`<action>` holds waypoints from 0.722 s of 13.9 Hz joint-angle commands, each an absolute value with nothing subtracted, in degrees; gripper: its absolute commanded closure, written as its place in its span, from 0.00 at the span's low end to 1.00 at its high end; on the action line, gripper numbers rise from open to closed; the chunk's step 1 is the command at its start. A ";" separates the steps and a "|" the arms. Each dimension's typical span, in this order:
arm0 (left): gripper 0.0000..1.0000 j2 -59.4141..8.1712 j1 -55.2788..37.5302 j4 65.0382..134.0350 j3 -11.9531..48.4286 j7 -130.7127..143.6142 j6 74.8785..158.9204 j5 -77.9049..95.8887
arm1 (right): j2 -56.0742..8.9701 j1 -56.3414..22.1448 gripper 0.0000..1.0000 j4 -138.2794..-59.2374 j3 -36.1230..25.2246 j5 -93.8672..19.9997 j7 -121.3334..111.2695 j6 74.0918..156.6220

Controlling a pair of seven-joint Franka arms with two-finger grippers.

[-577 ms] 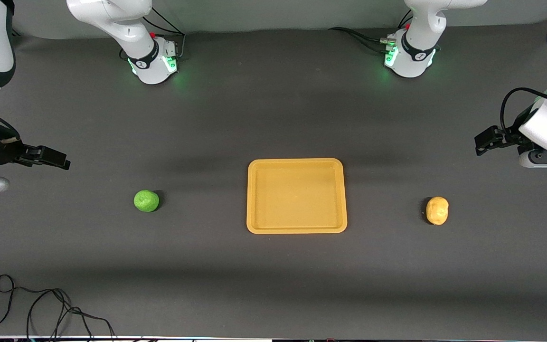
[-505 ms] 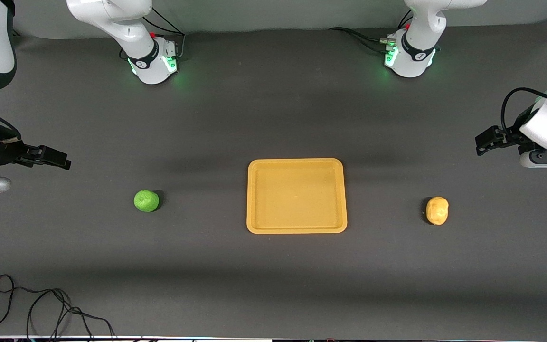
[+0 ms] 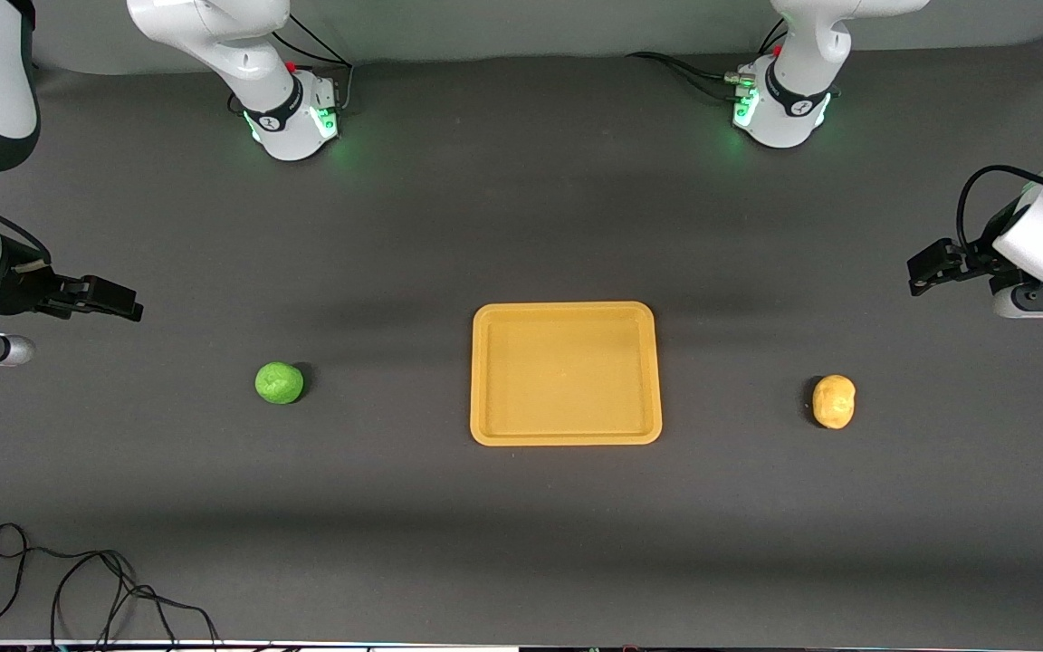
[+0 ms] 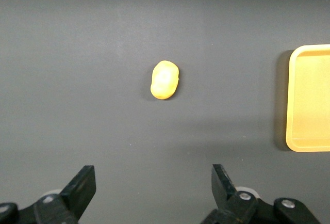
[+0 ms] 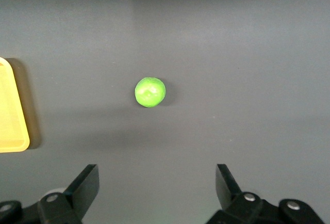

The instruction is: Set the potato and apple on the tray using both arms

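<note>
Since the earlier frames the right gripper (image 3: 128,303) has crept slightly toward the tray's end of the table, while the left gripper (image 3: 920,272) has barely shifted; apple, potato and tray lie where they did. Both white arms (image 3: 223,41) hang in the air at the table's two ends. Between the two sets of jaws, well apart from each, the orange-yellow tray (image 3: 565,438) sits flat on the dark table (image 3: 521,181) with nothing in it. Ahead of the right gripper (image 5: 154,182), whose jaws stand wide and bare, the green apple (image 3: 279,382) rests on the table between those jaws and the tray. Ahead of the left gripper (image 4: 152,182), jaws likewise spread wide with nothing held, lies the yellow-tan potato (image 3: 834,401), apart from the tray's rim.
</note>
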State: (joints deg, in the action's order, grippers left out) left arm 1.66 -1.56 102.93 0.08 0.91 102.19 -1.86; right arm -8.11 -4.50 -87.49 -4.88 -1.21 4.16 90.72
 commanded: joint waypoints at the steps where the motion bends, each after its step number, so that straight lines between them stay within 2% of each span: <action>1: 0.00 0.36 -1.58 103.71 0.18 0.09 105.63 -2.64 | -7.73 -4.75 0.00 -87.45 -4.22 0.52 3.16 90.09; 3: 0.00 -1.92 -1.41 106.42 0.18 0.18 112.11 -2.64 | -8.35 -4.83 0.00 -87.45 -3.43 2.45 2.90 90.26; 6: 0.00 -5.35 -1.41 112.74 0.09 0.09 124.32 -2.72 | -9.05 -4.75 0.00 -87.54 4.11 13.67 3.43 90.44; 8: 0.00 -9.56 -1.41 115.47 0.09 0.09 132.58 -4.73 | -10.02 -3.87 0.00 -86.84 3.87 9.70 3.52 90.53; 10: 0.00 -14.04 -1.49 118.38 0.09 1.04 140.24 -6.42 | -9.84 -3.34 0.00 -86.92 0.11 1.70 2.55 90.35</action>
